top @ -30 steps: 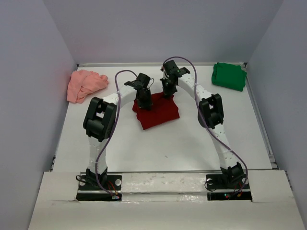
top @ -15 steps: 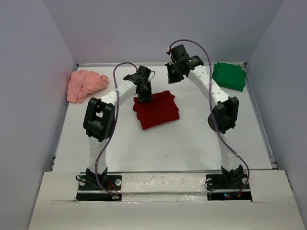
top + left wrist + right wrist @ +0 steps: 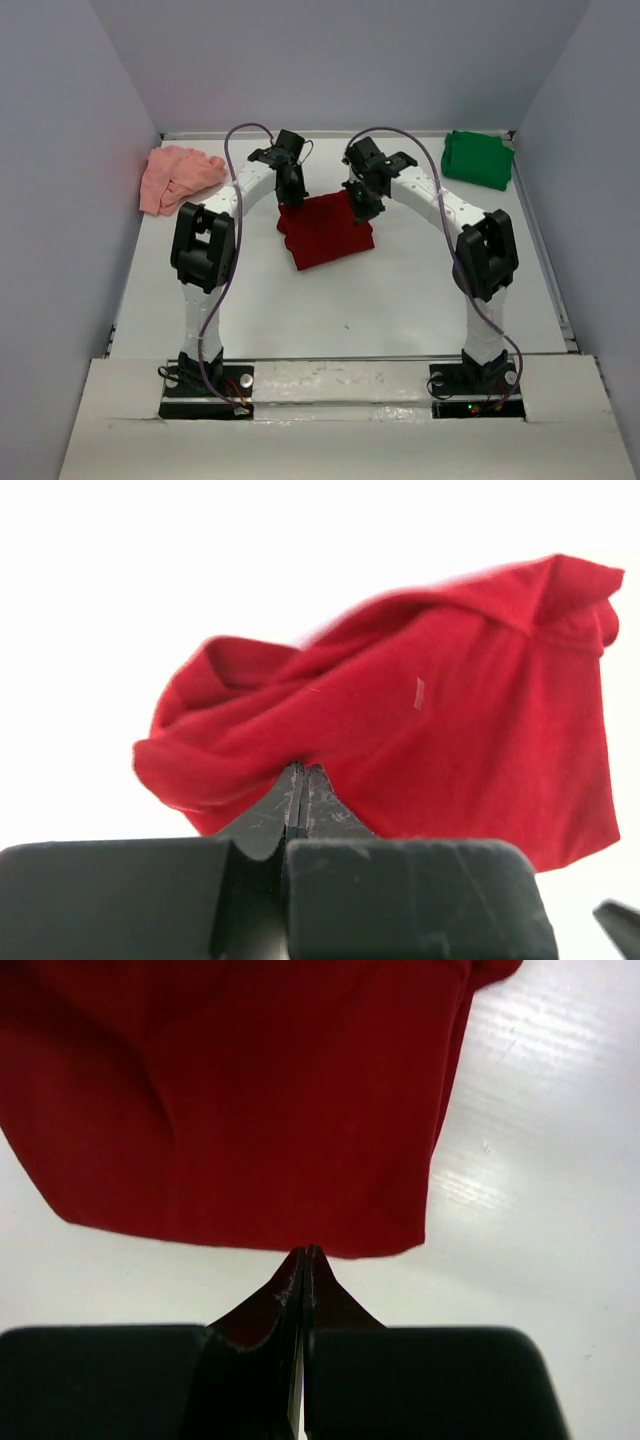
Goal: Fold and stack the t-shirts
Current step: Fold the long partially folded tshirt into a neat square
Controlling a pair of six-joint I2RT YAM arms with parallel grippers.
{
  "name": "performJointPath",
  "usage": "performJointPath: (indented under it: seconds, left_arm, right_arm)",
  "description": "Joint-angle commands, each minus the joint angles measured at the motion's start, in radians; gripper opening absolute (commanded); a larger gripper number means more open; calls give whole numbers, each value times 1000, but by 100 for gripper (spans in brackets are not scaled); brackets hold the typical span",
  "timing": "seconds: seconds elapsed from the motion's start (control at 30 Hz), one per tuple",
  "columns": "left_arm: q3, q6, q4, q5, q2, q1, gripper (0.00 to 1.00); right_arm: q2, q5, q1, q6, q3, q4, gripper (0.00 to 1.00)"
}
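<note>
The dark red t-shirt (image 3: 328, 232) lies folded into a rough square at mid table. My left gripper (image 3: 292, 197) is shut above its far left corner. In the left wrist view the closed tips (image 3: 302, 771) hover above a bulging fold of red cloth (image 3: 430, 720), with no cloth showing between them. My right gripper (image 3: 362, 206) is shut above the shirt's far right corner. Its tips (image 3: 305, 1251) hover well above the straight edge of the red cloth (image 3: 230, 1110). The pale salmon-pink t-shirt (image 3: 178, 177) lies crumpled at back left. The bright green t-shirt (image 3: 478, 158) sits folded at back right.
Grey walls close in the white table (image 3: 400, 300) on the left, back and right. Both arm bases stand at the near edge, with purple cables looping over the arms.
My right arm lifted off the shirt, swung up toward the back right, then came back, still raised, over the shirt's far right corner. My left gripper shifted slightly toward the back.
</note>
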Motion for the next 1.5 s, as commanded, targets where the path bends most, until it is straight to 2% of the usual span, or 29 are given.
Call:
performJointPath:
  seconds: [0.0,0.13,0.43,0.67,1.0,1.27,1.47]
  left_arm:
    - [41,7,-22,-64,19,35,0]
    - [55,8,-17,-62,58,76,0]
    - [78,14,7,-7,147,95,0]
    - [84,13,15,1,146,95,0]
    - [92,23,1,5,94,95,0]
    - [86,27,12,21,105,95,0]
    - [87,25,13,33,103,95,0]
  right_arm:
    - [-182,8,31,48,-105,75,0]
    - [-257,28,51,65,-215,97,0]
    - [-317,-27,69,94,-302,141,0]
    - [-227,-99,79,44,-205,157,0]
    - [-18,24,47,103,-56,140,0]
    - [10,102,37,120,-47,129,0]
    - [54,146,2,192,-55,95,0]
